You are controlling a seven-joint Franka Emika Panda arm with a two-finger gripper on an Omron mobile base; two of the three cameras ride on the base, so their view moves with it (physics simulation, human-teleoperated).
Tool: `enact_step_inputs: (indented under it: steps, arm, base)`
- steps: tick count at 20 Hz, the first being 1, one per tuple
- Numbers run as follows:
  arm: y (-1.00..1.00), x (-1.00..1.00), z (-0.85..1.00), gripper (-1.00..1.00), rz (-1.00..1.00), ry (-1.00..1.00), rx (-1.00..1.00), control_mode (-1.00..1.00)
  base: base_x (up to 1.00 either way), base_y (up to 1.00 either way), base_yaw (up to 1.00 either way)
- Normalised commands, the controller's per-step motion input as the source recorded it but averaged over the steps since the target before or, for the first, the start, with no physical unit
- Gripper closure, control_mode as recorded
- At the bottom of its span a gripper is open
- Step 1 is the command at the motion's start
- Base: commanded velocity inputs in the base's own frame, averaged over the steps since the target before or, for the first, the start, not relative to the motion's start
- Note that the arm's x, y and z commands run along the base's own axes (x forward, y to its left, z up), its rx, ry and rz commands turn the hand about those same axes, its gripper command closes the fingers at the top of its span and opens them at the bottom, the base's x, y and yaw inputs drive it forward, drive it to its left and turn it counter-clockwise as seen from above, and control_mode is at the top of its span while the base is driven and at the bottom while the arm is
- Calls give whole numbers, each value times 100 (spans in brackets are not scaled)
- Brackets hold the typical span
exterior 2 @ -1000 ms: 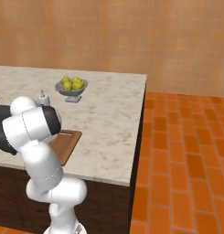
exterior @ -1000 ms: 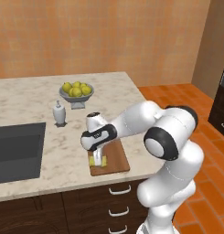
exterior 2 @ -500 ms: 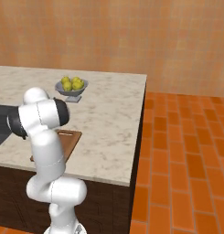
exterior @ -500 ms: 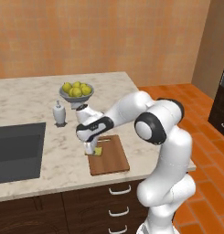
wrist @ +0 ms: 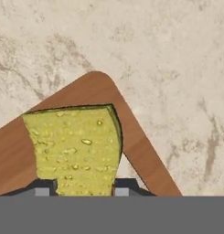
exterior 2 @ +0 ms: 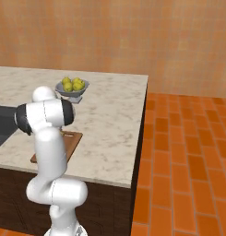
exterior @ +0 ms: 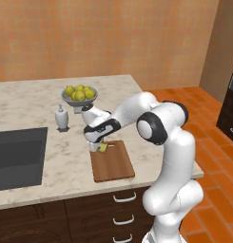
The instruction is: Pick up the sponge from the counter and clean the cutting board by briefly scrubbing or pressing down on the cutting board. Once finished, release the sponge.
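Sponge [wrist: 74, 146] over cutting board [exterior: 112, 163] corner; lemon bowl [exterior: 79, 96] behind.

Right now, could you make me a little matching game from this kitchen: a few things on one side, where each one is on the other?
Things:
1. sponge
2. cutting board
3. bowl of lemons
4. white bottle

Places:
A. between sink and bowl
B. between the pincer's tips
C. near the counter's front edge
D. behind the arm, toward the wall

Pairs: 1-B, 2-C, 3-D, 4-A
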Motion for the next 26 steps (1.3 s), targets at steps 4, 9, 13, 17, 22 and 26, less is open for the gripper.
enact_step_inputs:
  steps: [4,9,13,17,22,26]
  arm:
    - [-5,18,-26,100,-10,-9,4,-100]
    - [0,-24,-74,100,-5,-4,8,-100]
    - [0,-75,-38,-100,0,-6,5,-100]
    - [-47,-42,68,-100,-8,0,3,-100]
    - [-37,-1,100,-100,-9,0,-1,-100]
    - [-46,-39,100,-100,-3,-1,8,-100]
  base:
    - [0,0,0]
    - [0,0,0]
    - [0,0,0]
    - [0,0,0]
    - [0,0,0]
    - [0,0,0]
